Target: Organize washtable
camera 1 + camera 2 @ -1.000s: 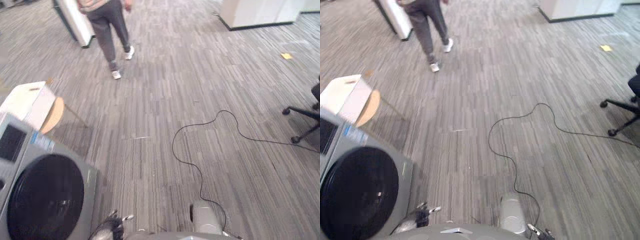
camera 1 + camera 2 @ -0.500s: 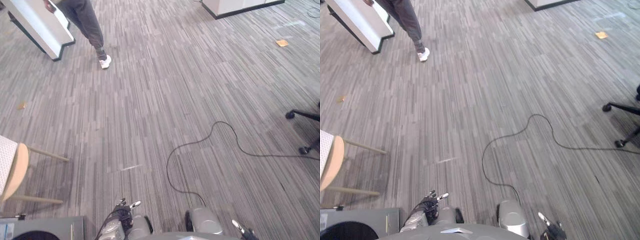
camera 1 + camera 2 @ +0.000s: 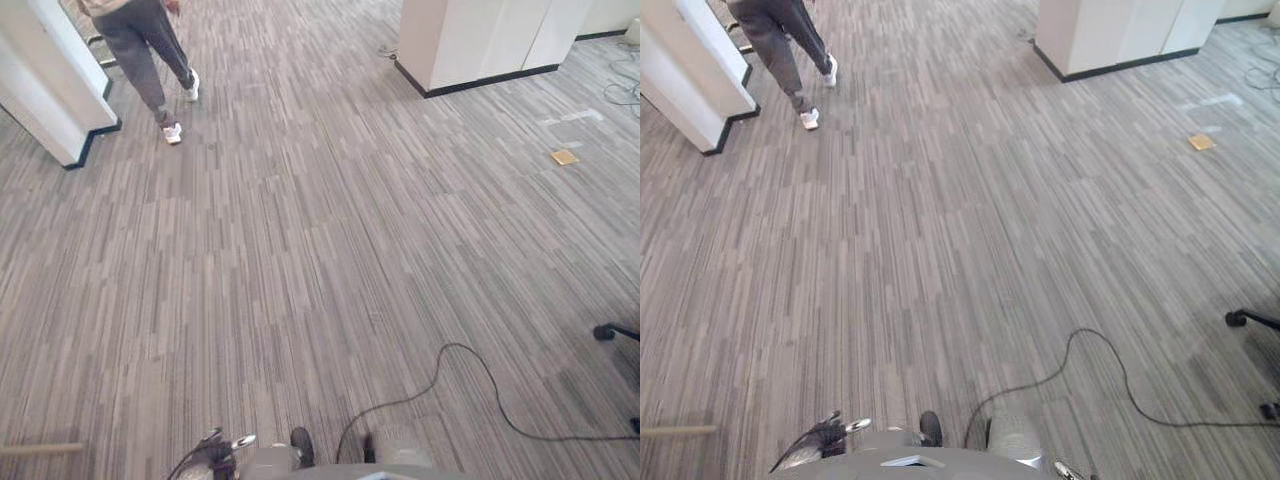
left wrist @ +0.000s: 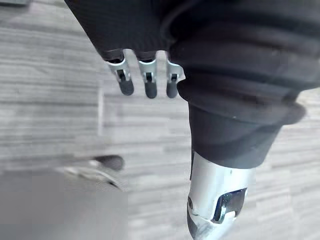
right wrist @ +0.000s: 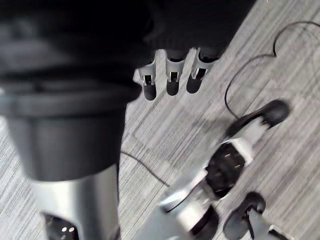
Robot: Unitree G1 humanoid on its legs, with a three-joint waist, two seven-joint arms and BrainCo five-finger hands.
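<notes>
My left hand point(image 4: 145, 82) hangs low over the grey striped carpet, its fingers straight and nothing in it; it also peeks in at the bottom edge of the left eye view point(image 3: 215, 446). My right hand point(image 5: 170, 80) hangs the same way over the carpet, fingers straight and holding nothing.
A person point(image 3: 150, 50) walks away at the far left, beside a white partition point(image 3: 40, 90). A white cabinet point(image 3: 480, 40) stands at the far right. A yellow scrap point(image 3: 565, 157) lies on the carpet. A chair's wheeled base point(image 3: 610, 332) sits at the right edge, and a wooden leg point(image 3: 40, 449) at the lower left.
The camera has swung round: the washing machine and the wooden chair have slid out at the lower left, and the cabinet now looks larger. Both hands still hang low.
</notes>
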